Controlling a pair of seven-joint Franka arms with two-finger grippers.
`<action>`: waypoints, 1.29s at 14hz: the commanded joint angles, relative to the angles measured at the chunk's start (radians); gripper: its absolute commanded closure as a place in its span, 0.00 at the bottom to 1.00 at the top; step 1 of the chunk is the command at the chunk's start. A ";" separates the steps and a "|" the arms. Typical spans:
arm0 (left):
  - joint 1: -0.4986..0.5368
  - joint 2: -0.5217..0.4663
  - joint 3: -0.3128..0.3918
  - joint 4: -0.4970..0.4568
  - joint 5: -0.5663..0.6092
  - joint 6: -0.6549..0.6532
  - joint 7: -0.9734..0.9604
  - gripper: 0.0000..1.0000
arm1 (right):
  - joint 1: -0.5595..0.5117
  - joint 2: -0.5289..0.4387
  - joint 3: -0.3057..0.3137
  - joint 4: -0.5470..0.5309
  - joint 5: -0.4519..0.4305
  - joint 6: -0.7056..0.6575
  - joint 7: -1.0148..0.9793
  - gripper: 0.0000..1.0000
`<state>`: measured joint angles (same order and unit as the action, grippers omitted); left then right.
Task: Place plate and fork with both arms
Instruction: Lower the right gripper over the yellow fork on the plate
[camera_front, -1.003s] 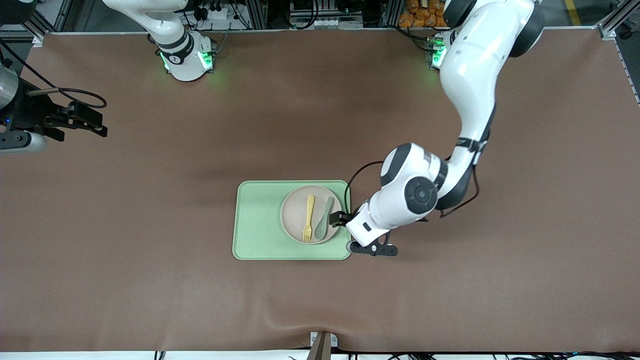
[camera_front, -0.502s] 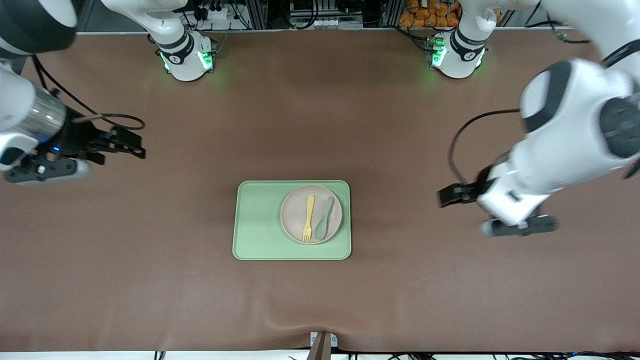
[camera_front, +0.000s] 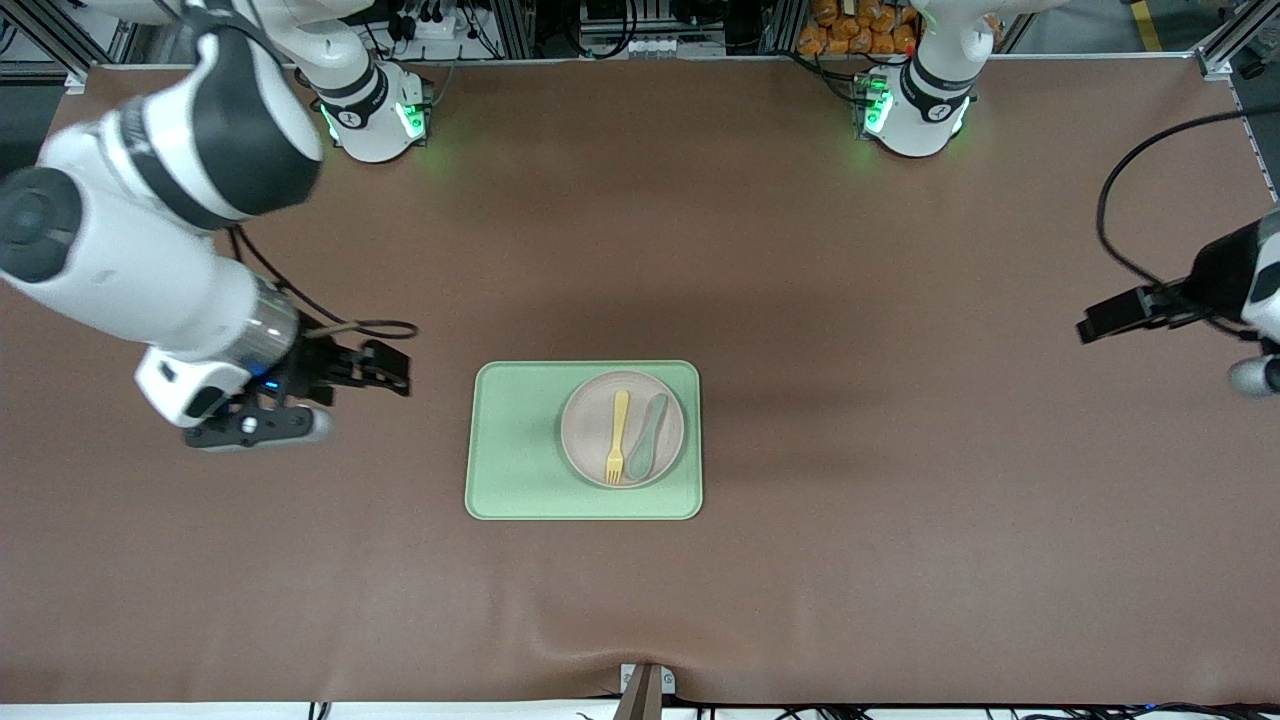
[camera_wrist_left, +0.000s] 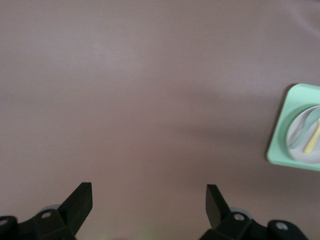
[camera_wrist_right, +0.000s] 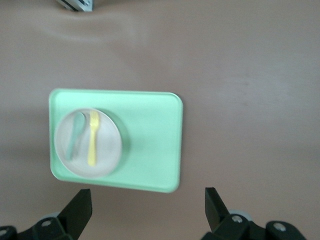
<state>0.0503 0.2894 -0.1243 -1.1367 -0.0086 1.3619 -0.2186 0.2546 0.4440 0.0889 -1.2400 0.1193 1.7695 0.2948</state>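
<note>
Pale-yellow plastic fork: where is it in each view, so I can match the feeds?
Front view: pale-yellow plastic fork on the round beige plate, beside the grey-green spoon.
Left wrist view: a yellow sliver at the picture's edge.
Right wrist view: on the plate.
Shared landmark: rectangular light-green tray.

R arm (camera_front: 150, 230) reaches out from its base, elbow bent, forearm angled down; right gripper (camera_front: 385, 368) up in the air over bare table toward R arm's end, pointing down, fingers (camera_wrist_right: 80, 207) spread wide, nothing between them. L arm mostly out of frame at table's L-arm end; left gripper (camera_front: 1110, 318) over bare table near that edge, fingers (camera_wrist_left: 80, 200) also spread wide apart, empty. Both wrists pointing down, cables looping off each
</note>
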 joint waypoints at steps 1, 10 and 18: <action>0.083 -0.117 -0.018 -0.168 0.012 0.066 0.090 0.00 | 0.067 0.143 -0.012 0.143 0.003 0.011 0.095 0.00; 0.074 -0.231 -0.017 -0.371 0.021 0.278 0.073 0.00 | 0.219 0.432 -0.026 0.272 -0.136 0.175 0.214 0.00; 0.079 -0.271 -0.020 -0.394 0.007 0.249 0.090 0.00 | 0.290 0.516 -0.032 0.263 -0.139 0.222 0.285 0.15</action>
<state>0.1239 0.0656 -0.1386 -1.4959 -0.0082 1.6174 -0.1378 0.5166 0.9185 0.0698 -1.0193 -0.0020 1.9957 0.5433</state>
